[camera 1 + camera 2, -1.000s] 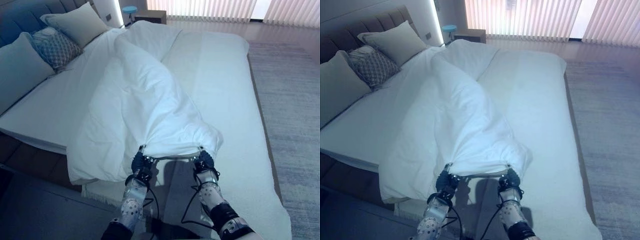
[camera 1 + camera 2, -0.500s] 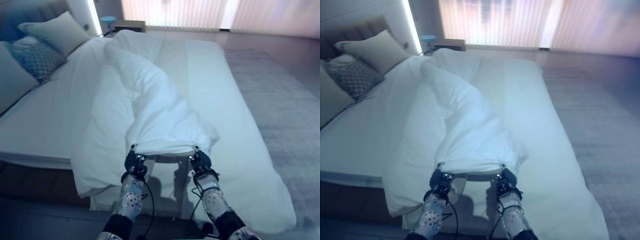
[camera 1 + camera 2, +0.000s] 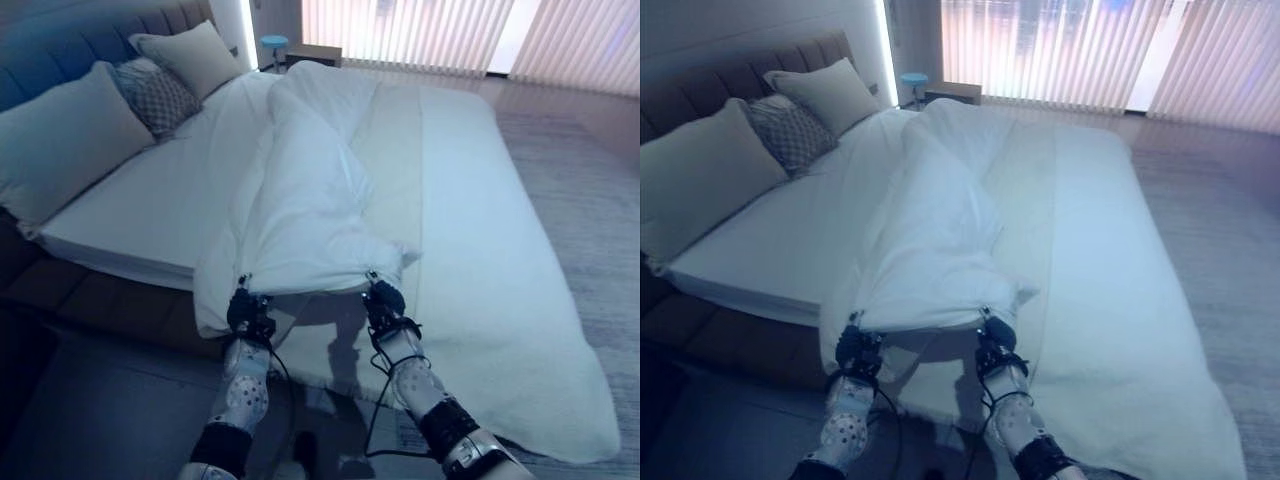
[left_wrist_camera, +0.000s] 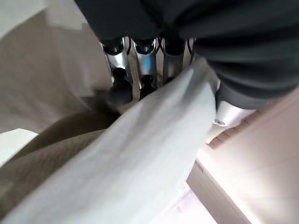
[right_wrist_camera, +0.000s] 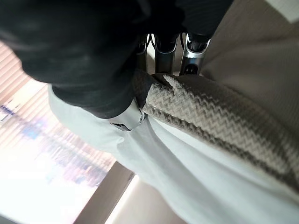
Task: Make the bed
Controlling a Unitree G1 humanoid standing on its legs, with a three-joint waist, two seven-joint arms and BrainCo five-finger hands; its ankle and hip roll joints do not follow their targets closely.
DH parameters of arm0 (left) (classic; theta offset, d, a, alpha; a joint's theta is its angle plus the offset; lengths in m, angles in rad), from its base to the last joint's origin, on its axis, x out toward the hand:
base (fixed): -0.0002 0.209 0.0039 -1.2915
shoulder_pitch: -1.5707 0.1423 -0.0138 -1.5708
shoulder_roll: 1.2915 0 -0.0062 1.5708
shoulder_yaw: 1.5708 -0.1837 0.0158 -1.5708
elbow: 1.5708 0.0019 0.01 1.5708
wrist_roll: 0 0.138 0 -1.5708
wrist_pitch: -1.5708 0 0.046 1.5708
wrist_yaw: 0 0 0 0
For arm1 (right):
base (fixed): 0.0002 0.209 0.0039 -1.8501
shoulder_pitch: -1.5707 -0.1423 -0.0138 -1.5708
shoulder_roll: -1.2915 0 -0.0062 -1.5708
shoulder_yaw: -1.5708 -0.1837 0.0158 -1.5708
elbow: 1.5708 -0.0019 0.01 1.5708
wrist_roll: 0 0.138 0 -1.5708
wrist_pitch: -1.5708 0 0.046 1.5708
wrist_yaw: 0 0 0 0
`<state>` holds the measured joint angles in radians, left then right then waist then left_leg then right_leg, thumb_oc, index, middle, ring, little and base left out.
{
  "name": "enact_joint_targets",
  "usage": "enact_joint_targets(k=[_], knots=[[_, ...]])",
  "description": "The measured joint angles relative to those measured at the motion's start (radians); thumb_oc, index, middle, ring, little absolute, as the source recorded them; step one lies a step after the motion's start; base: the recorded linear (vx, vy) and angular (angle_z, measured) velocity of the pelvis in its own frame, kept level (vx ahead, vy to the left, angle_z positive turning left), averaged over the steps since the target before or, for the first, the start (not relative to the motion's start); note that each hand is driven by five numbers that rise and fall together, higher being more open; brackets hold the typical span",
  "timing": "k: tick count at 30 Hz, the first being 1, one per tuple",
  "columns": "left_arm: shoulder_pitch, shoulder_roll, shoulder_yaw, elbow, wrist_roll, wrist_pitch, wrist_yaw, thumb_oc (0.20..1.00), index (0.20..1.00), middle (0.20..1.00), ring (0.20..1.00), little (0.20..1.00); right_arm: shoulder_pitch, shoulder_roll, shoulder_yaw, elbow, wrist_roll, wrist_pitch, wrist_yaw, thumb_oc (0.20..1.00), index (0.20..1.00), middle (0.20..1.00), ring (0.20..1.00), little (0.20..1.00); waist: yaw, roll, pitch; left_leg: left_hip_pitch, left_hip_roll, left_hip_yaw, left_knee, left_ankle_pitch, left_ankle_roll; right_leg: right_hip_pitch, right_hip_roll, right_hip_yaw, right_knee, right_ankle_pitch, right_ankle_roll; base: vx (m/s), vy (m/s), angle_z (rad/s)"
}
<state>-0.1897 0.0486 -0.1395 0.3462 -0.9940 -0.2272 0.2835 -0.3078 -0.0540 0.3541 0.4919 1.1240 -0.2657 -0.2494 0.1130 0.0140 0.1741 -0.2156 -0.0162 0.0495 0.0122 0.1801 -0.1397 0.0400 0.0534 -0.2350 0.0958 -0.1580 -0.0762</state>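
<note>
Okay, your left hand and right hand both clench the bunched white duvet, its edge lifted off the bed.

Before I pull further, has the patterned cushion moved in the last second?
No. The patterned cushion lies against the headboard, between the large pillow and the far pillow, as before; the camera shifted.

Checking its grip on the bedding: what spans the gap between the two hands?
In the left eye view, the duvet's taut edge runs from left hand to right hand.
</note>
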Motion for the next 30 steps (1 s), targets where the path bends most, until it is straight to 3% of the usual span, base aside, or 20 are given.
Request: enact_joint_targets(k=[3, 5, 7, 8, 9, 11, 13, 15, 16, 17, 18, 19, 20, 22, 23, 24, 25, 26, 28, 30], knots=[[-0.013, 0.009, 0.000, 0.016, 0.001, 0.002, -0.003, 0.200, 0.200, 0.200, 0.200, 0.200, 0.019, 0.006, 0.003, -0.015, 0.000, -0.002, 0.000, 0.200, 0.200, 0.200, 0.200, 0.200, 0.001, -0.036, 0.010, -0.023, -0.015, 0.058, 0.110, -0.078, 0.024, 0.016, -0.073, -0.113, -0.049, 0.060, 0.016, -0.18, 0.300, -0.04], [-0.015, 0.012, 0.001, 0.017, 0.001, 0.002, -0.008, 0.200, 0.200, 0.200, 0.200, 0.200, 0.022, 0.005, 0.002, -0.033, 0.000, -0.002, -0.001, 0.200, 0.200, 0.200, 0.200, 0.200, -0.032, -0.046, 0.009, -0.019, -0.013, 0.018, 0.201, -0.129, 0.004, 0.027, -0.115, -0.188, -0.089, 0.097, 0.039, -0.09, 0.269, -0.02], [-0.012, -0.004, -0.001, 0.019, 0.002, 0.002, -0.018, 0.200, 0.200, 0.200, 0.200, 0.200, 0.031, -0.008, -0.005, -0.053, 0.000, -0.004, 0.000, 0.200, 0.200, 0.200, 0.200, 0.200, -0.076, -0.038, 0.010, 0.038, 0.035, -0.016, 0.201, -0.157, 0.008, 0.038, -0.143, -0.193, -0.088, 0.109, 0.068, -0.07, 0.461, 0.07], [-0.018, -0.007, -0.002, 0.021, 0.002, 0.002, -0.021, 0.200, 0.200, 0.200, 0.200, 0.200, 0.034, -0.016, -0.006, -0.057, 0.001, -0.005, -0.002, 0.200, 0.200, 0.200, 0.200, 0.200, -0.082, -0.043, 0.010, 0.049, 0.074, -0.088, 0.254, -0.193, -0.026, 0.037, -0.158, -0.195, -0.075, 0.112, 0.079, -0.02, 0.501, 0.02], [-0.019, -0.005, -0.002, 0.021, 0.003, 0.002, -0.025, 0.200, 0.200, 0.200, 0.200, 0.200, 0.038, -0.016, -0.006, -0.062, 0.001, -0.005, -0.001, 0.200, 0.200, 0.200, 0.200, 0.200, -0.082, -0.054, 0.009, 0.057, 0.098, -0.083, 0.255, -0.188, -0.013, 0.038, -0.172, -0.192, -0.073, 0.107, 0.101, 0.00, 0.549, 0.07], [-0.021, -0.009, -0.025, 0.034, 0.014, 0.007, -0.028, 0.200, 0.200, 0.200, 0.200, 0.200, 0.068, -0.016, -0.033, -0.088, 0.001, -0.006, -0.003, 0.200, 0.200, 0.200, 0.200, 0.200, -0.112, -0.055, 0.011, 0.082, 0.232, -0.118, 0.261, -0.194, -0.035, 0.051, -0.231, -0.184, -0.031, 0.109, 0.147, 0.03, 0.648, 0.29], [-0.023, -0.022, -0.055, 0.036, 0.025, 0.009, -0.029, 0.200, 0.200, 0.200, 0.200, 0.200, 0.094, -0.028, -0.052, -0.104, 0.005, -0.007, -0.005, 0.200, 0.200, 0.200, 0.200, 0.200, -0.136, -0.017, 0.001, 0.085, 0.290, -0.133, 0.239, -0.171, -0.009, 0.062, -0.284, -0.153, 0.005, 0.106, 0.206, 0.01, 0.736, 0.47], [-0.035, -0.031, -0.076, 0.046, 0.039, 0.010, -0.033, 0.200, 0.200, 0.200, 0.200, 0.200, 0.097, -0.052, -0.068, -0.099, 0.008, -0.006, -0.008, 0.200, 0.200, 0.200, 0.200, 0.200, -0.139, 0.008, -0.013, 0.101, 0.260, -0.172, 0.220, -0.257, -0.101, 0.055, -0.338, -0.095, 0.039, 0.103, 0.260, -0.01, 0.679, 0.36], [-0.043, -0.005, -0.078, 0.056, 0.038, 0.013, -0.034, 0.200, 0.200, 0.200, 0.200, 0.200, 0.097, -0.028, -0.064, -0.093, 0.012, 0.003, -0.016, 0.200, 0.200, 0.200, 0.200, 0.200, -0.142, -0.046, -0.015, 0.077, 0.171, -0.157, 0.262, -0.286, -0.057, 0.044, -0.416, -0.058, 0.037, 0.164, 0.246, -0.06, 0.697, 0.26], [-0.056, 0.016, -0.079, 0.073, 0.039, 0.013, -0.037, 0.200, 0.200, 0.200, 0.200, 0.200, 0.097, -0.011, -0.070, -0.092, 0.011, 0.006, -0.013, 0.200, 0.200, 0.200, 0.200, 0.200, -0.147, -0.063, -0.017, 0.060, 0.128, -0.141, 0.286, -0.301, -0.022, 0.030, -0.457, -0.029, 0.038, 0.244, 0.201, -0.13, 0.649, 0.24], [-0.055, 0.027, -0.077, 0.076, 0.039, 0.013, -0.037, 0.200, 0.200, 0.200, 0.200, 0.200, 0.096, -0.002, -0.067, -0.089, 0.011, 0.008, -0.011, 0.200, 0.200, 0.200, 0.200, 0.200, -0.125, -0.067, -0.017, 0.056, 0.120, -0.137, 0.288, -0.299, -0.002, 0.025, -0.476, -0.018, 0.046, 0.274, 0.198, -0.20, 0.669, -0.02], [-0.056, 0.055, -0.079, 0.078, 0.040, 0.013, -0.038, 0.200, 0.200, 0.200, 0.200, 0.200, 0.107, 0.022, -0.065, -0.089, 0.007, 0.011, -0.008, 0.200, 0.200, 0.200, 0.200, 0.200, -0.114, -0.092, -0.025, 0.064, 0.074, -0.091, 0.294, -0.296, 0.033, -0.022, -0.521, 0.000, 0.066, 0.370, 0.192, -0.15, 0.440, -0.28], [-0.054, 0.071, -0.076, 0.079, 0.043, 0.009, -0.039, 0.200, 0.200, 0.200, 0.200, 0.200, 0.104, 0.036, -0.061, -0.089, 0.007, 0.012, -0.008, 0.200, 0.200, 0.200, 0.200, 0.200, -0.084, -0.090, -0.029, 0.065, 0.083, -0.070, 0.281, -0.298, 0.046, -0.038, -0.542, 0.006, 0.077, 0.362, 0.216, -0.18, 0.711, -0.51], [-0.058, 0.097, -0.067, 0.081, 0.060, -0.002, -0.034, 0.200, 0.200, 0.200, 0.200, 0.200, 0.093, 0.069, -0.053, -0.087, 0.005, 0.015, -0.002, 0.200, 0.200, 0.200, 0.200, 0.200, -0.073, -0.092, -0.030, 0.061, 0.057, -0.048, 0.274, -0.287, 0.087, -0.088, -0.504, -0.013, 0.068, 0.349, 0.237, -0.16, 0.751, -0.28], [-0.068, 0.108, -0.062, 0.077, 0.065, -0.004, -0.028, 0.200, 0.200, 0.200, 0.200, 0.200, 0.072, 0.075, -0.053, -0.080, 0.007, 0.014, -0.005, 0.200, 0.200, 0.200, 0.200, 0.200, -0.071, -0.072, -0.018, 0.060, 0.053, -0.063, 0.255, -0.275, 0.108, -0.094, -0.436, 0.009, 0.115, 0.333, 0.205, -0.10, 0.504, 0.17], [-0.072, 0.104, -0.061, 0.076, 0.067, -0.004, -0.027, 0.200, 0.200, 0.200, 0.200, 0.200, 0.062, 0.071, -0.056, -0.075, 0.007, 0.012, -0.005, 0.200, 0.200, 0.200, 0.200, 0.200, -0.071, -0.056, -0.013, 0.072, 0.056, -0.071, 0.226, -0.264, 0.113, -0.109, -0.408, 0.030, 0.155, 0.282, 0.225, -0.09, 0.424, 0.38], [-0.073, 0.106, -0.057, 0.055, 0.072, -0.003, -0.026, 0.200, 0.200, 0.200, 0.200, 0.200, 0.047, 0.059, -0.050, -0.075, 0.007, 0.011, -0.005, 0.200, 0.200, 0.200, 0.200, 0.200, -0.070, -0.034, -0.007, 0.089, 0.068, -0.066, 0.168, -0.224, 0.128, -0.119, -0.332, -0.016, 0.230, 0.163, 0.249, -0.08, 0.372, 0.27], [-0.077, 0.110, -0.054, 0.046, 0.077, -0.003, -0.025, 0.200, 0.200, 0.200, 0.200, 0.200, 0.043, 0.044, -0.035, -0.080, 0.006, 0.011, 0.001, 0.200, 0.200, 0.200, 0.200, 0.200, -0.071, -0.045, -0.014, 0.116, 0.065, -0.053, 0.101, -0.189, 0.127, -0.108, -0.278, -0.062, 0.224, 0.126, 0.218, -0.09, 0.324, 0.22], [-0.069, 0.109, -0.031, 0.014, 0.077, -0.002, -0.013, 0.200, 0.200, 0.200, 0.200, 0.200, 0.017, 0.043, -0.028, -0.081, 0.005, 0.011, 0.013, 0.200, 0.200, 0.200, 0.200, 0.200, -0.065, -0.061, -0.021, 0.131, 0.039, -0.044, 0.063, -0.167, 0.134, -0.058, -0.225, -0.094, 0.115, 0.122, 0.218, -0.09, 0.253, -0.14], [-0.070, 0.102, -0.022, -0.014, 0.077, -0.002, -0.004, 0.200, 0.200, 0.200, 0.200, 0.200, 0.010, 0.040, -0.027, -0.097, 0.005, 0.007, 0.016, 0.200, 0.200, 0.200, 0.200, 0.200, -0.073, -0.064, -0.024, 0.139, 0.027, -0.049, 0.035, -0.150, 0.136, -0.032, -0.208, -0.051, 0.060, 0.117, 0.237, -0.08, 0.199, -0.03]])
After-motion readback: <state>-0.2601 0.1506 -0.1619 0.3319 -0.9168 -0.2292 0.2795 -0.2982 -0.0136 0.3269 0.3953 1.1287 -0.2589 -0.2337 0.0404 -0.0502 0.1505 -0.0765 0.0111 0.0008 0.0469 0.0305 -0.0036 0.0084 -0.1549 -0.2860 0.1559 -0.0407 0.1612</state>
